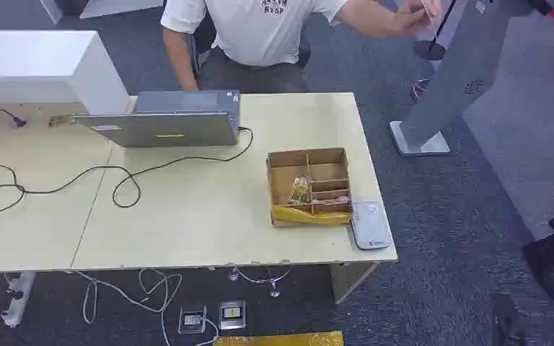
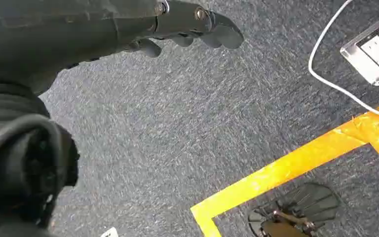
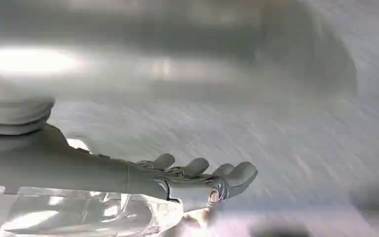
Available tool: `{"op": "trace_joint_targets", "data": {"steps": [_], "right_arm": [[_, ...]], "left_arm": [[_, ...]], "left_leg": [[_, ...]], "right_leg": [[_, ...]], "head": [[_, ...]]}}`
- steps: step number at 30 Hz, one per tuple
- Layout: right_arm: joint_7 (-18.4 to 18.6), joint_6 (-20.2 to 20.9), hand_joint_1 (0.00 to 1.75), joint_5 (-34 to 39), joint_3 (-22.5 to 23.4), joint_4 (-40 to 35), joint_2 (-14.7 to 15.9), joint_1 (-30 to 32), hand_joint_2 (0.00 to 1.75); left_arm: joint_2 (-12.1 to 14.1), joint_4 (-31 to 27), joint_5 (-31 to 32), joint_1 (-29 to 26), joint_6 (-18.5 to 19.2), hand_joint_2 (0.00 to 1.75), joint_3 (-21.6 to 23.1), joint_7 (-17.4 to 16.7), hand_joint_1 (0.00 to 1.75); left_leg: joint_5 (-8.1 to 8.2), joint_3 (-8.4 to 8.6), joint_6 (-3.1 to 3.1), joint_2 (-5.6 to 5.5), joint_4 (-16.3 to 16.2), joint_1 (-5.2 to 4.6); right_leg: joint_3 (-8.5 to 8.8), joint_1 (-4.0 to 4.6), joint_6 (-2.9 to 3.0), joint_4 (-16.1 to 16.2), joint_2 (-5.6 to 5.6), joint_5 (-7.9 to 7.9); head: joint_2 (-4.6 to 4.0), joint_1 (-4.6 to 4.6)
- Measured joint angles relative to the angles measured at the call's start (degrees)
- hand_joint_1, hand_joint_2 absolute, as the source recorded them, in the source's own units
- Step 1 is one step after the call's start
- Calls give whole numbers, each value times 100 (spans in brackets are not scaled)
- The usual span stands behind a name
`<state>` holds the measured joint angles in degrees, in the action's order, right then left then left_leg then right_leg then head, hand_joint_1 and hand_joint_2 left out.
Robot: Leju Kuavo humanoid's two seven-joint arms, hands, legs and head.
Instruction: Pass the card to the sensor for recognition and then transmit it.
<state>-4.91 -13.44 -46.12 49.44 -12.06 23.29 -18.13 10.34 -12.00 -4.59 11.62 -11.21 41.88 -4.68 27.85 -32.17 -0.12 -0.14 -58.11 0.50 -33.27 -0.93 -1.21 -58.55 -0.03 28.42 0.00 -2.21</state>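
A grey-white card sensor (image 1: 370,225) lies flat at the table's front right corner, beside a cardboard box (image 1: 309,160) with several compartments. A small printed card (image 1: 301,189) lies in one compartment. Behind the table a person (image 1: 260,29) holds a thin card (image 1: 428,12) up in one raised hand. My left hand (image 2: 187,24) hangs over the grey carpet, its fingers stretched out with nothing in them. In the blurred right wrist view my right hand (image 3: 197,180) is also spread and holds nothing.
A laptop (image 1: 166,119) and a black cable (image 1: 126,180) sit on the wooden table (image 1: 187,231), with a white box (image 1: 36,68) at the back left. A grey stand (image 1: 447,86) rises right of the table. Floor sockets (image 1: 213,317) and yellow tape (image 2: 286,168) lie below.
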Motion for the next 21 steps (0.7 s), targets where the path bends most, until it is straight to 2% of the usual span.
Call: {"op": "trace_joint_targets", "data": {"steps": [4, 7, 10, 15, 21], "right_arm": [[-509, -188, 0, 110, 74, -284, 656, -604, 175], [-796, -275, 0, 179, 31, -533, 1026, -1103, 175], [-962, -344, 0, 348, -293, -875, 1293, -1564, 175], [-1070, -466, 0, 525, -1351, -1667, 1483, -2002, 175], [-923, -562, 0, 74, -2899, -2812, 1476, -2107, 175]], "left_arm": [[-4, 0, 48, 10, -28, 0, -2, 70, 0], [-13, 0, 100, 14, -65, 0, -2, 147, 0], [-22, -2, 170, 29, -105, 0, 0, 256, 0], [-66, -2, 293, 78, -122, 0, 0, 437, 0], [-85, -4, 501, 224, -19, 0, 2, 518, 0]], "left_leg": [[-4, -2, 6, 1, 0, -5], [-6, -5, 8, 0, -1, -6], [-7, -5, 10, 0, -1, -6], [-8, -8, 12, -7, 0, -4], [-15, -10, 14, -17, 0, -4]], "right_leg": [[1, -6, -7, 0, 0, -5], [3, -7, -12, -1, -2, -8], [3, -7, -12, -2, -4, -8], [7, -5, -11, -6, -15, -8], [9, -5, -11, -13, -26, -8]], "head": [[0, 0], [0, -7], [0, -2], [0, -2], [0, -7]]}}
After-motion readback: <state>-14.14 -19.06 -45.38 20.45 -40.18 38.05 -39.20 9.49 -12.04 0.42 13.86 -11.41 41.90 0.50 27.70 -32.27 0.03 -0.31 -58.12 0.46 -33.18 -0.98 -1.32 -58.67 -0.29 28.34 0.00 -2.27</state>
